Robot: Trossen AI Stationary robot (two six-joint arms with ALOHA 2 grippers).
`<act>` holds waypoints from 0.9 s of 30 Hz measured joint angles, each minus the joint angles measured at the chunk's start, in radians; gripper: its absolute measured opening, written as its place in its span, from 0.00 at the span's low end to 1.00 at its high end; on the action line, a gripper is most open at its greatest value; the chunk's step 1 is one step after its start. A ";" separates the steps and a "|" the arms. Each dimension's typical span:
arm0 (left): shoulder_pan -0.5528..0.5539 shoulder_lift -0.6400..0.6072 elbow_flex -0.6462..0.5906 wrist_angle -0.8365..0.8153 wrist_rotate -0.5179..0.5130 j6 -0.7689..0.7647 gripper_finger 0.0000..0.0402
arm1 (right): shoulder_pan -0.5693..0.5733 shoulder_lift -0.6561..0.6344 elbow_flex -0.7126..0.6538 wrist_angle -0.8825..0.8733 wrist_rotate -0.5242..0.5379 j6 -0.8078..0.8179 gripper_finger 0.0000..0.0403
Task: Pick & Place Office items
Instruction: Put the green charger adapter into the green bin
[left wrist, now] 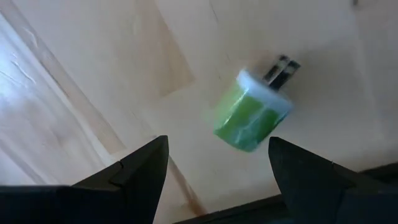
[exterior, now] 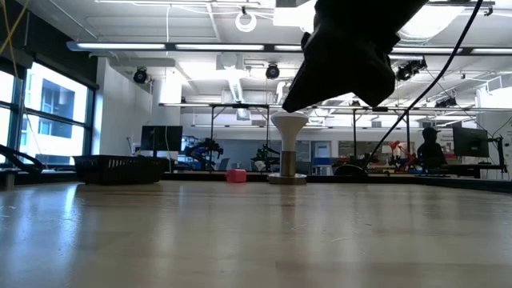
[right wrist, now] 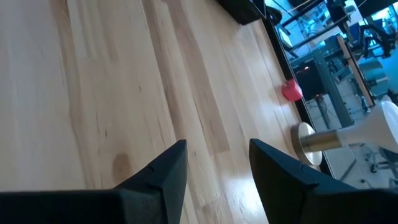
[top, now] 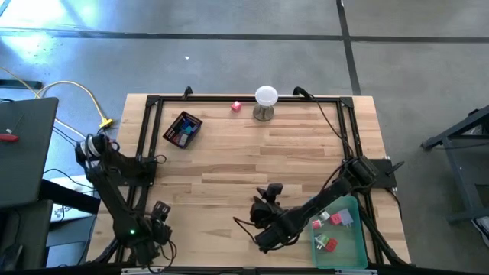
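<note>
A green office item (left wrist: pixel 252 112) with a white end and two dark prongs lies on the bare wood in the left wrist view. My left gripper (left wrist: pixel 217 142) hangs above it at the table's near left (top: pixel 159 216), pointing down. It is open, its fingers apart from the item. A pink item (top: pixel 237 106) lies at the far edge, next to the white ball's stand. My right gripper (top: pixel 269 191) hovers over the table's middle near side. It is open with nothing between its fingers (right wrist: pixel 217 143).
A black basket (top: pixel 182 130) holding several items stands at the far left. A green tray (top: pixel 348 252) with red and pink pieces sits at the near right, under my right arm. The white ball on its metal stand (top: pixel 265 99) is at the far edge. A black frame (top: pixel 153 103) rims the table.
</note>
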 joint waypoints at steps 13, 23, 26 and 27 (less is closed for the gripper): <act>0.001 0.124 0.005 0.005 0.023 0.089 0.66 | -0.002 0.000 0.000 0.030 0.000 -0.012 0.40; 0.005 0.123 0.007 0.019 0.011 0.309 0.66 | -0.004 0.000 0.000 0.034 0.000 -0.010 0.40; 0.022 0.124 0.005 0.038 0.015 0.329 0.66 | -0.004 0.000 0.000 0.035 -0.001 -0.010 0.40; 0.028 0.124 0.004 0.047 0.018 0.331 0.66 | -0.004 0.000 0.000 0.036 -0.003 -0.010 0.40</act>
